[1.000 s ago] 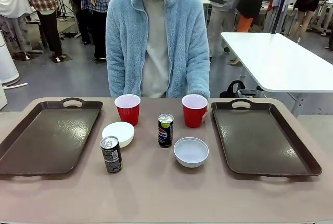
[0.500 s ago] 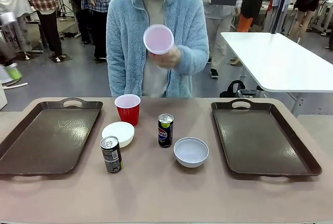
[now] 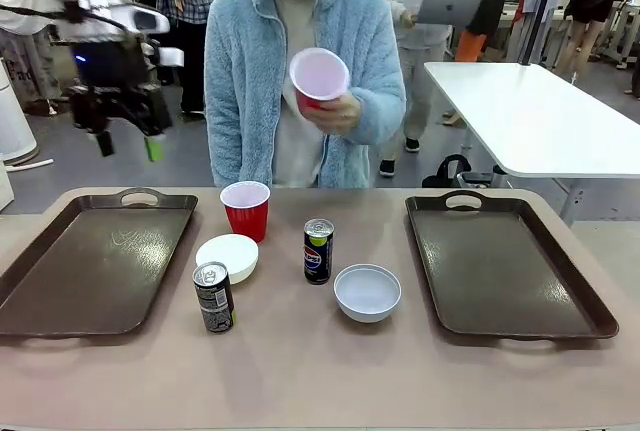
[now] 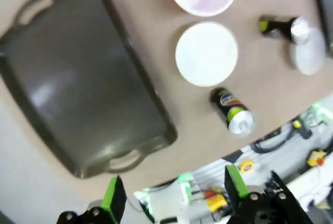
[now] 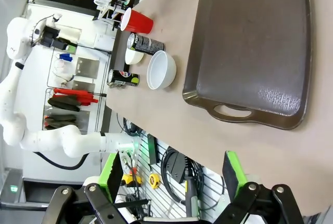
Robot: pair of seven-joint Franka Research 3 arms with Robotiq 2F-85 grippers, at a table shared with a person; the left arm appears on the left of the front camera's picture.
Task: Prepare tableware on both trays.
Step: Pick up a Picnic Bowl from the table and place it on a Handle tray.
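Status: nothing loaded. Left tray (image 3: 95,261) and right tray (image 3: 505,261) are both bare, so every placement is still open. My guess is one cup, one bowl and one can per tray.

Left gripper (image 3: 128,141) hangs high over the far end of the left tray, jaws spread, nothing between them. Right gripper (image 5: 170,174) is spread and empty too, off the table edge, facing the handle end of the right tray.

Five pieces stand on the table between the trays:
- red cup (image 3: 246,209): upright at the far side, white inside showing
- left bowl (image 3: 228,256): small, round, white. It looks mouth up, not sure.
- right bowl (image 3: 367,292): same kind, mouth up, empty, nearer the right tray
- Pepsi can (image 3: 318,250): upright, mid-table between the bowls
- dark can (image 3: 213,297): upright, nearest me, just beside the left bowl. Can't tell if they touch.

The second red cup (image 3: 318,79) is off the table. The person's hand (image 3: 342,111) holds it at chest height, tipped with its mouth toward me.
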